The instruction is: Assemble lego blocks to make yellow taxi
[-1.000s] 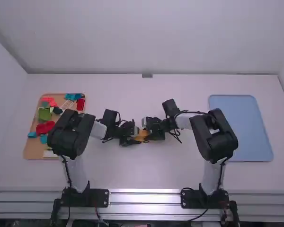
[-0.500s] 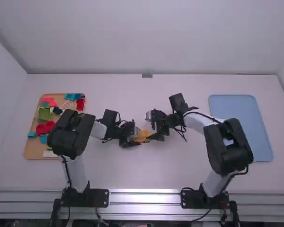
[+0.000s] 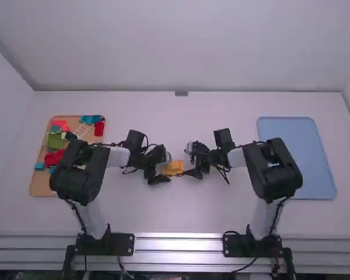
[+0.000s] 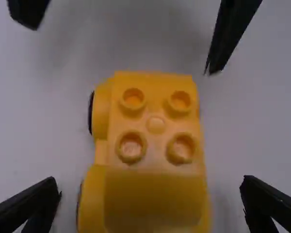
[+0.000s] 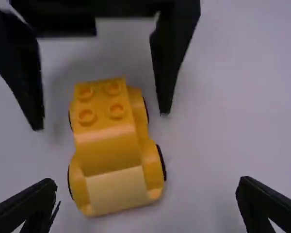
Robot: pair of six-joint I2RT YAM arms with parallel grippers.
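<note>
You have the yellow car body (image 4: 156, 126) upright on the white table (image 3: 184, 213), studs up, presumably to take another block, between your left gripper (image 4: 151, 189) and right gripper (image 5: 147, 187), both spread wide and holding nothing.

Car between grippers, a tray on either side
From my seat, the car (image 3: 175, 168) sits mid-table (image 3: 181, 216), just beside both the left gripper (image 3: 166, 168) on its left and the right gripper (image 3: 186, 161) on its right. Well off to the left I have the block tray (image 3: 39, 188), blocks (image 3: 91, 119) and a ladder (image 3: 82, 130) in it, the ladder toward the far right part; well off to the right lies the other tray (image 3: 297, 157). Both arm bases stand before all of it, at the near edge.
</note>
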